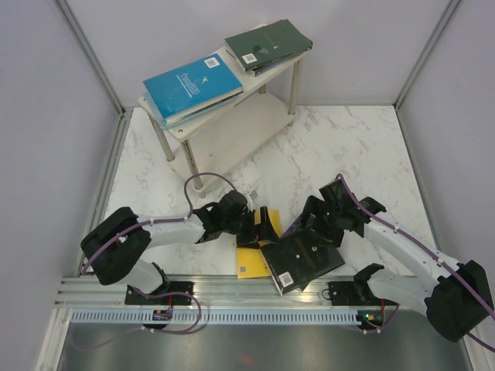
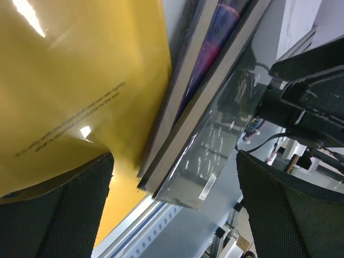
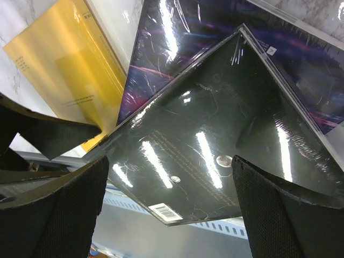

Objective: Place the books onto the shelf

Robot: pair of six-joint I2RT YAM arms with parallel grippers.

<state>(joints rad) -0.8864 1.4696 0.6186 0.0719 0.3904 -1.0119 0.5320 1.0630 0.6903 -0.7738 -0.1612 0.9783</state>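
Partway through the shelving, by the look of it: already flat on the top board of the small two-tier rack (image 1: 224, 139) of pale wooden boards on thin silver legs, at the back of the white marble table (image 1: 348, 147), a little left of centre, a light blue paperback (image 1: 193, 83) over others and a dark green stack (image 1: 269, 42) beside it. Left to fetch, near the front edge between the arms: a glossy black shrink-wrapped book (image 3: 215, 156) lying askew on a dark purple pictorial one (image 3: 177, 32), with a thin yellow book (image 2: 70, 80) peeking out at their left. Both grippers gaping wide, holding nothing: left gripper (image 2: 172, 156) low at the pile's edge, right gripper (image 3: 169, 161) poised over the black cover. Next, probably: catching the top book's overhanging corner, closing on its edge, lifting without dragging the slick neighbours along
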